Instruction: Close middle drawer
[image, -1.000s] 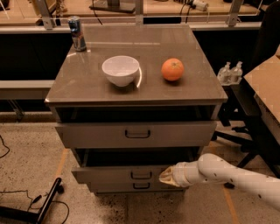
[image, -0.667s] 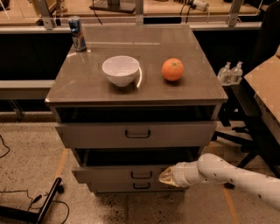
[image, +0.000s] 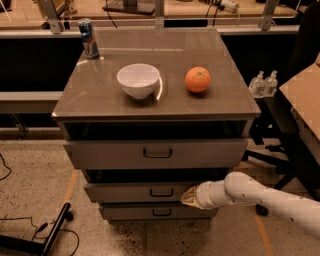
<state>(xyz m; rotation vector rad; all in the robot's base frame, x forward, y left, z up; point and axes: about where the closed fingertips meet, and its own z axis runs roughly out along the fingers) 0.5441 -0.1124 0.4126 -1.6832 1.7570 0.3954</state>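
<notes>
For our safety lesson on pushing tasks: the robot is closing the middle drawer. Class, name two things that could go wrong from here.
The gripper sits right of the low grey middle drawer's small loop handle, so an off-centre push might skew the tray. A hard shove could jolt the grey metal cabinet and roll the round orange fruit.

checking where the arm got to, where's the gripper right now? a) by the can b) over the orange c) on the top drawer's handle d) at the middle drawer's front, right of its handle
d: the gripper is at the front of the middle drawer, just right of its handle.
</notes>
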